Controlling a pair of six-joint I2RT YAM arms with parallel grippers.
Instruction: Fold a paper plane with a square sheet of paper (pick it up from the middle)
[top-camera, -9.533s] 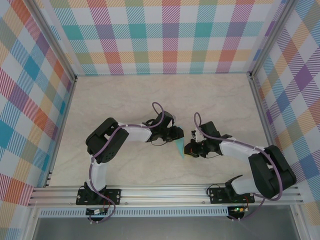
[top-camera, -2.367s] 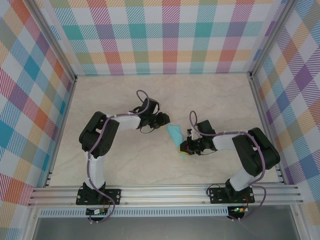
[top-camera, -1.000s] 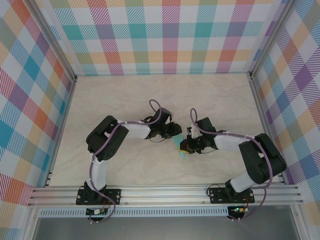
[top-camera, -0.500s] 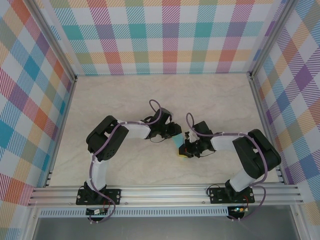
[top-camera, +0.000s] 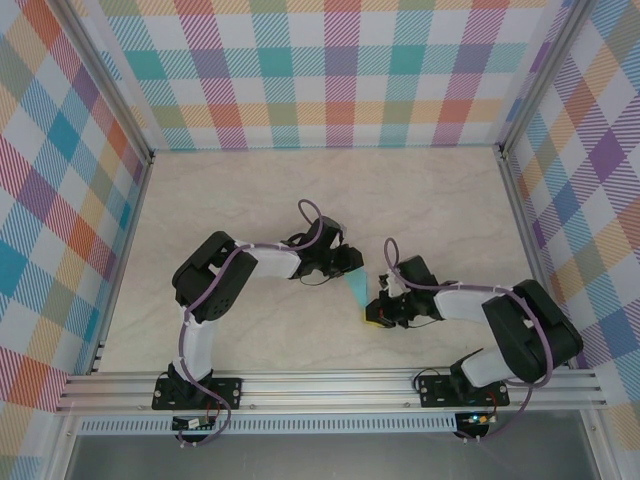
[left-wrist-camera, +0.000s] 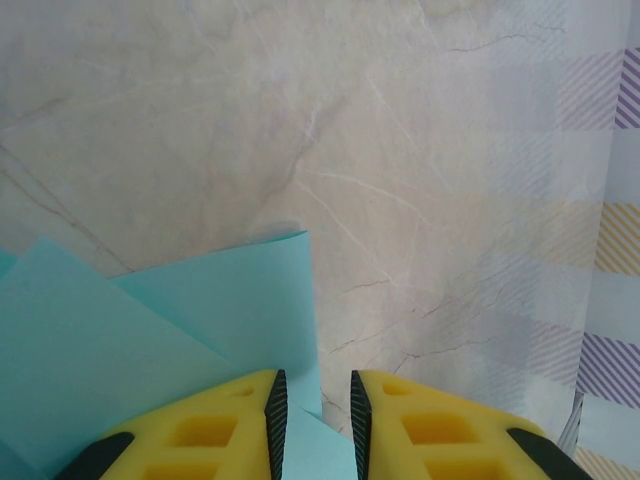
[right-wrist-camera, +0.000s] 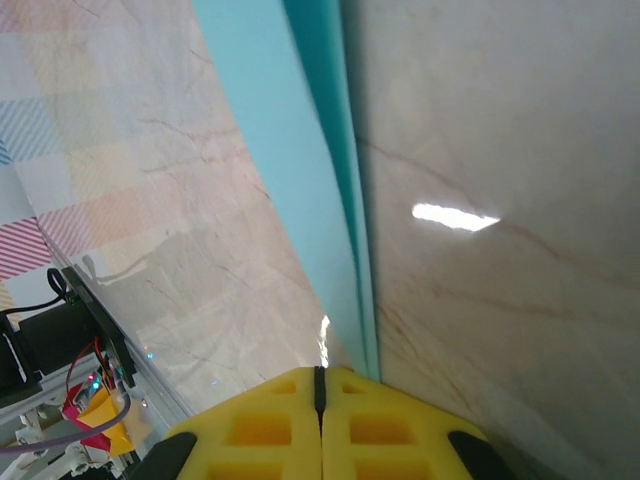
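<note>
The light-turquoise sheet of paper (top-camera: 357, 290) lies folded into a narrow wedge on the table, its point toward the near side. My left gripper (top-camera: 347, 266) sits at the wide far end. In the left wrist view its jaws (left-wrist-camera: 313, 392) stand a little apart, and layered paper (left-wrist-camera: 150, 330) shows under and between them. My right gripper (top-camera: 377, 317) is at the pointed near end. In the right wrist view the gripper (right-wrist-camera: 320, 372) is shut, and the paper's long creased edge (right-wrist-camera: 290, 170) runs under its right finger, not into the seam.
The marble-patterned table top (top-camera: 250, 200) spreads to the far side and left. Plaid walls (top-camera: 330, 70) enclose it on three sides. An aluminium rail (top-camera: 320, 388) with both arm bases runs along the near edge.
My right gripper has slid toward the near edge along the paper to its tip, uncovering more of the wedge. The left gripper has stayed where it was.
</note>
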